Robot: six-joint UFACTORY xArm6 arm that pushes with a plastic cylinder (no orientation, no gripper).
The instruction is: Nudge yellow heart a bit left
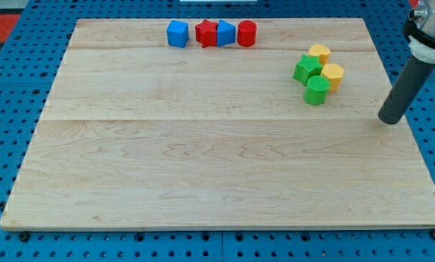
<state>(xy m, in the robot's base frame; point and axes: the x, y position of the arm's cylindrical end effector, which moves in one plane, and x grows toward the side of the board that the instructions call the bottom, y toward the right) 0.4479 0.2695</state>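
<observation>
Along the top edge of the wooden surface (203,175), going left to right, stand a blue cube (177,33), a red star (206,33), a second blue block (225,33) and a red cylinder (246,33). Farther right cluster a green star (306,69), a green cylinder (317,90) and two yellow blocks: an upper one (319,53) and a lower one (333,76). Which is the yellow heart, and which way it points, cannot be told. The arm has no jaws and holds nothing; its tip (389,119) rests right of the cluster, apart from it.

I have a single view, set above and in front of the wooden board (203,145), looking down at a slant so the board's far edge sits at the view's top. It stands back enough to take in the whole board, with blue pegboard (14,65) showing around it.
</observation>
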